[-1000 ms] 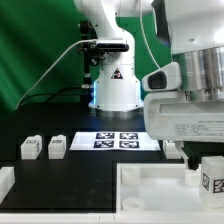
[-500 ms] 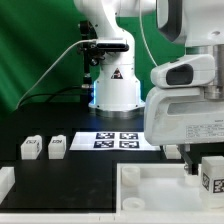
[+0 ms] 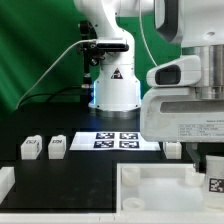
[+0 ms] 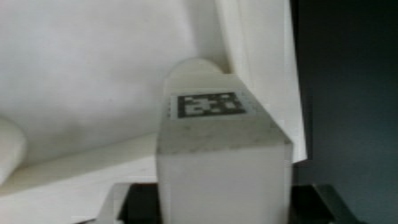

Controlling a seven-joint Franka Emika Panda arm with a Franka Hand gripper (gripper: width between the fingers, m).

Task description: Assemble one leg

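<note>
A robot arm reaches low over the black table (image 3: 70,170), near its front edge at the exterior view's right. Its gripper (image 3: 214,172) pinches a small white leg (image 3: 214,185) with a black-and-white tag, which stands in a corner of a white tray (image 3: 150,195). Two more legs (image 3: 30,148) stand side by side near the table's left edge. The marker board (image 3: 118,139) lies toward the back edge.

In the wrist view the leg (image 4: 221,150) points at the tray's inner corner (image 4: 107,110).

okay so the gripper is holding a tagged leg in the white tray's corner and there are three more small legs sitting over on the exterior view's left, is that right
Nearly. The gripper does hold a tagged leg standing in the white tray's corner, but the exterior view shows two small legs on the left, one beside the other, not three.
</note>
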